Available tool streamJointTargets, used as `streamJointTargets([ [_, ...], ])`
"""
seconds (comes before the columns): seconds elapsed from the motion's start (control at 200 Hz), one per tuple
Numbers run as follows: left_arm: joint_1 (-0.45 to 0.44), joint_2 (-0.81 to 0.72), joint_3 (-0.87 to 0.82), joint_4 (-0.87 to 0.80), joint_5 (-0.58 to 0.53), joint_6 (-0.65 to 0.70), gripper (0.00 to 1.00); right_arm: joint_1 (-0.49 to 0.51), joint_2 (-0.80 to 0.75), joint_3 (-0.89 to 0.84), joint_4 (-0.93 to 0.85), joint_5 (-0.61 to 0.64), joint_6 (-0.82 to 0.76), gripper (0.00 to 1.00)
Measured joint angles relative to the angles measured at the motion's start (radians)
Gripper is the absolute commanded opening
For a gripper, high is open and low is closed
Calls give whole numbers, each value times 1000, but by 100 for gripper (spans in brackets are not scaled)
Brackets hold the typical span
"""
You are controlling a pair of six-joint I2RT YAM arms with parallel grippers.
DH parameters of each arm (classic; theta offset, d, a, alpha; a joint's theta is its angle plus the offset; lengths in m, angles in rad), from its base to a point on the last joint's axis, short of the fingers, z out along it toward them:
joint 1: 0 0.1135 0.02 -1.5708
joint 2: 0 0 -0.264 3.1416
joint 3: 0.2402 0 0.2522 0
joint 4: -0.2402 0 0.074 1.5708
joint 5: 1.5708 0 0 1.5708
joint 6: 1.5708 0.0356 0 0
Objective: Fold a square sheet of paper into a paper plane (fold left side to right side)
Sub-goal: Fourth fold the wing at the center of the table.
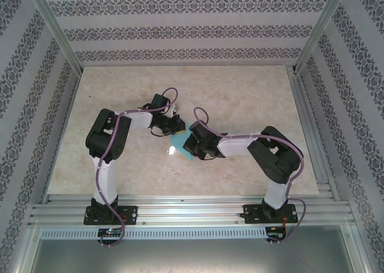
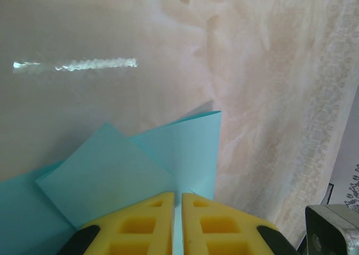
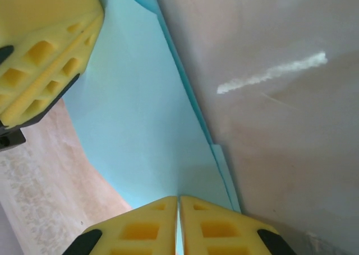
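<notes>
Paper (image 1: 180, 142), light blue and with folds in it, sits at the middle of the table (image 1: 120, 93), and in the top view the two grippers hide most of it. The left gripper (image 2: 178, 198) has its yellow pads (image 2: 146, 216) pressed together on one paper edge. The right gripper (image 3: 178, 202) slides its closed fingertips over the paper. The overlapping flaps are clear in the wrist views but cannot be made out from above.
</notes>
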Motion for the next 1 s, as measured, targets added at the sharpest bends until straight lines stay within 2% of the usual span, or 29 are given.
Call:
streamJointTargets([
  [0.245,-1,4,9,-13,-2,0,12,2,-26,-22,-24,-3,-7,12],
  [0.684,-1,6,14,-21,-3,0,12,19,-92,-26,-183,-3,-80,12],
  [0.834,-1,6,17,-26,-3,0,12,18,-116,38,-321,-4,-114,11],
  [1.004,-1,8,19,-28,-3,0,12,14,-116,95,-301,6,-84,10],
])
